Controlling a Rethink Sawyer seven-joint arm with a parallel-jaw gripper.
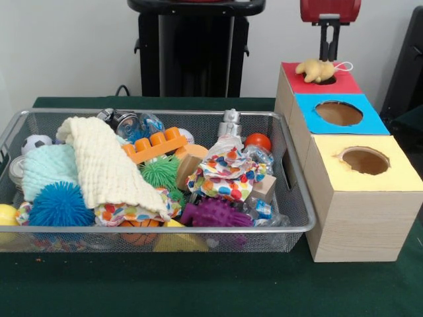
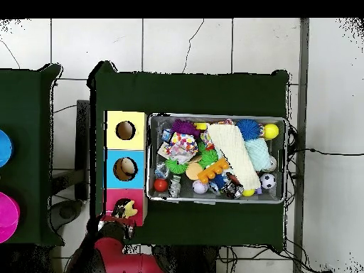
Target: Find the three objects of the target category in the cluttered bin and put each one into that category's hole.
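Green cloth over the counter (image 1: 218,290), pale wall behind, white floor tiles around it in the overhead view. On the cloth, a silver wire-mesh bin (image 1: 301,228), heaped full: cream knitted cloth (image 1: 106,168) draped across the middle, mint knitted cloth (image 1: 47,168) beside it, blue spiky ball (image 1: 59,206) at the near corner, green spiky ball (image 1: 160,173) in the centre, purple spiky toy (image 1: 215,212) toward the front, orange building block (image 1: 154,145) further back, crumpled spotted fabric (image 1: 228,173), small soccer ball (image 1: 34,142), red ball (image 1: 258,141), yellow ball (image 1: 6,215) against the rim, wooden blocks tucked between.

Just beside the bin, a row of three pale wooden boxes, touching end to end: yellow-topped box (image 1: 396,175) nearest the camera, blue-topped box (image 1: 373,122) in the middle, red-topped box (image 1: 296,78) at the far end, each with a round cut-out.

Pale yellow-tan soft toy (image 1: 315,70) lying over the hole (image 1: 329,80) of the red-topped box, mostly covering it, a thin white loop trailing off one side; not dropped through. Something pale visible inside the blue-topped box's cut-out from overhead; cannot tell what.

Directly above the toy, the gripper (image 1: 329,46) hanging from the red arm (image 1: 330,9), black fingers (image 1: 324,41) pointing down, tips against the toy, holding nothing. Only a narrow gap visible between them; cannot tell from these views whether spread or closed.
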